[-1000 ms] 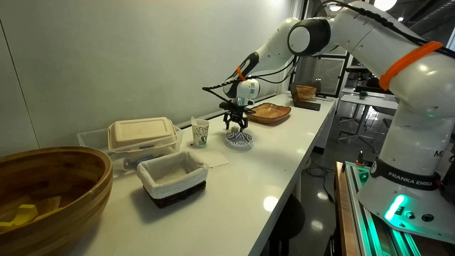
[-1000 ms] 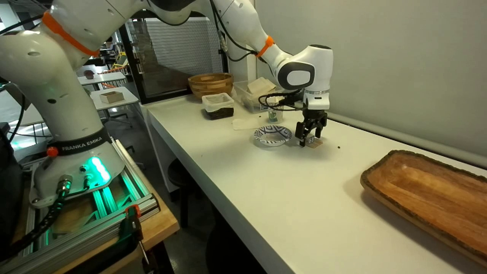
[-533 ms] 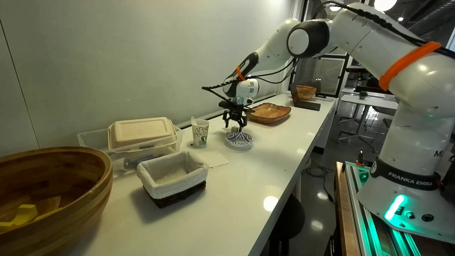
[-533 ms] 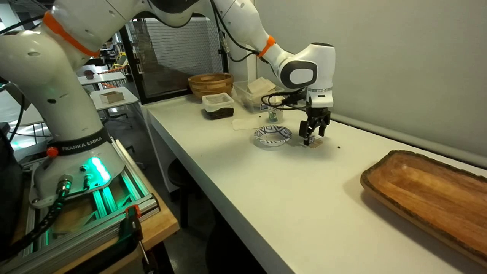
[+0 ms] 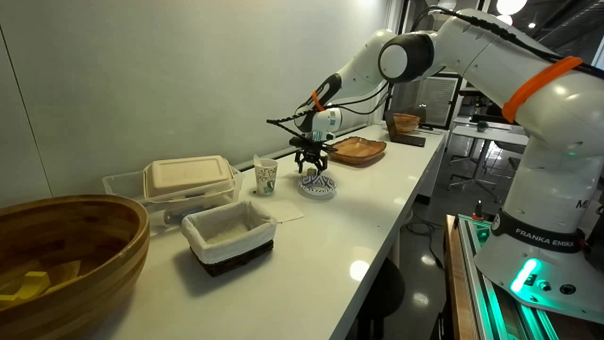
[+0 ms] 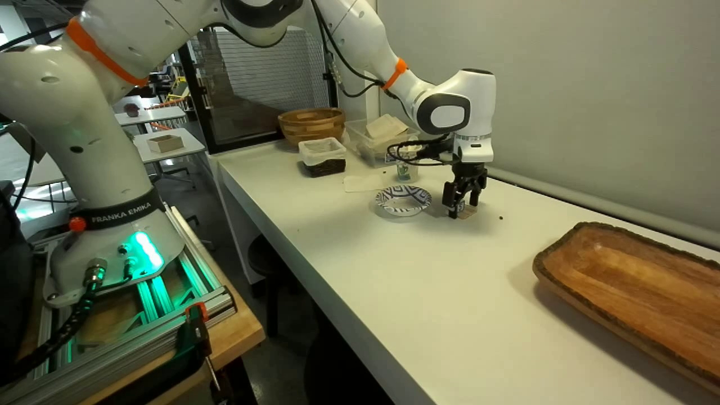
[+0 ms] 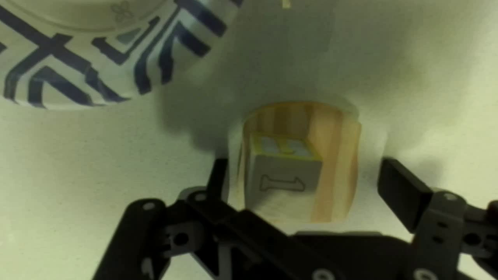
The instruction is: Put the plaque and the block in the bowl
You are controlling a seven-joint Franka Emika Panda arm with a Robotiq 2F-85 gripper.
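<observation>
In the wrist view we have the block (image 7: 282, 181) on the plaque (image 7: 340, 167), between the two sides of the claw (image 7: 305, 177), with the small bowl (image 7: 116, 68) near them at upper left. In an exterior view we find the large bowl (image 5: 118, 274) on the tabletop (image 5: 302, 283) at far left, the basket (image 5: 236, 251) to its right, the box (image 5: 121, 186) behind the basket, the cup (image 5: 266, 180) to the box's right, and the tray (image 5: 357, 153) behind the claw.

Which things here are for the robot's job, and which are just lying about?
For the job:
pale printed cube-shaped block
striped tan wooden plaque
blue-patterned round white bowl

Just lying about:
large round brown wooden bowl
white patterned paper cup
white-lined dark wicker basket
clear rectangular plastic box
long brown wooden tray
</observation>
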